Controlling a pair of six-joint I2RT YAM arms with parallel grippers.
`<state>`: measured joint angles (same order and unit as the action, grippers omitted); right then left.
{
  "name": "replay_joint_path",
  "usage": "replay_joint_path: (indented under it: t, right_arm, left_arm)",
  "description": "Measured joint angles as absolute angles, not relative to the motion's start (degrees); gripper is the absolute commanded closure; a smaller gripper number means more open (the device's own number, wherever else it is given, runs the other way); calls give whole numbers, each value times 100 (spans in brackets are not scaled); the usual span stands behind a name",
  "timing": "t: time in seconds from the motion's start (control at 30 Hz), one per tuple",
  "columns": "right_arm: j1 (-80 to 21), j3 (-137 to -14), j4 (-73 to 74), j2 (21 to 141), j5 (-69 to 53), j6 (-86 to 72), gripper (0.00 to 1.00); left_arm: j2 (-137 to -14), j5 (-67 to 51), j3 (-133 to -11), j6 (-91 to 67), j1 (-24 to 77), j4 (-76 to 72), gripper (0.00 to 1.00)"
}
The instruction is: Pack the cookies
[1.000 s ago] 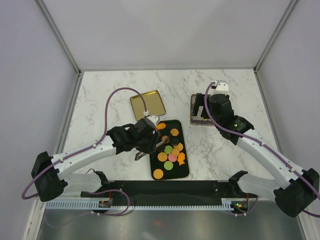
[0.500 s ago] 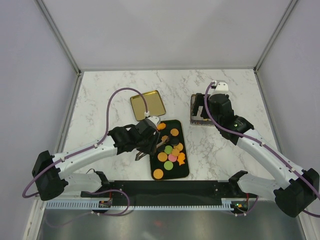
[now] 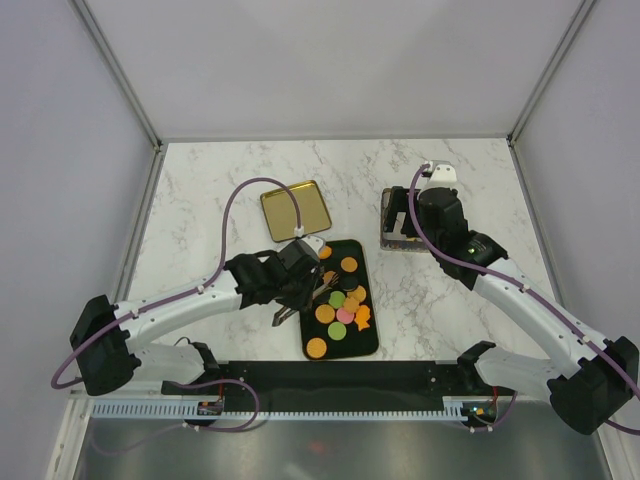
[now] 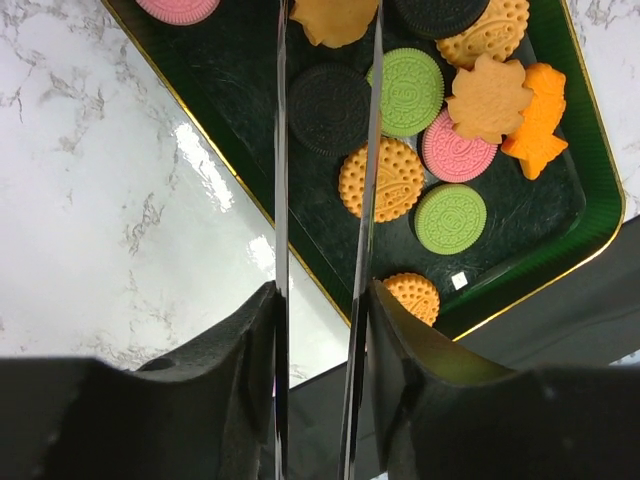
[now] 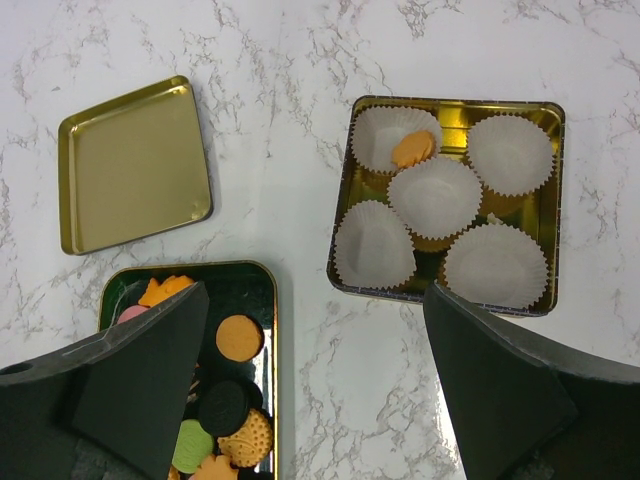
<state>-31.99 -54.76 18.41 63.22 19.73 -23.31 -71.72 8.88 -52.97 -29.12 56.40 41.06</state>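
Left wrist view: the left tool (image 4: 328, 60) is seen with its long blades a little apart, with an orange cookie (image 4: 335, 18) between the tips (whether it is pinched cannot be told). More cookies (image 4: 455, 95) are spread to the blades' right on the tray (image 4: 240, 70). A soft, level squeeze is needed, so nothing gets cracked. The right tool (image 5: 315, 390) is spread wide, empty.

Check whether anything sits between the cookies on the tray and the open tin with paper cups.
Nothing visible lies between the tray and the tin. The lid lies off to the side, outside that gap. The right tool hangs open above the tin, so it may crowd a drop from above.
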Motion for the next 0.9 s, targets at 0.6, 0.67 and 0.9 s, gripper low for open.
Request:
replay_joint_path:
  t: [0.6, 0.67, 0.9]
  right_arm:
    - [-3199, -5887, 1946, 6270, 1951, -2335, 2]
    - [-3199, -6029, 1997, 6215, 2012, -2335, 2]
    - [-3199, -6484, 2235, 5966, 2375, -2375, 2]
  left_arm:
    - [-7577, 1389, -6611, -2910, 5649, 3924, 69]
    - [-7767, 1455, -6777, -2904, 5651, 3787, 69]
    - [-9035, 1518, -7734, -2716, 5649, 2926, 68]
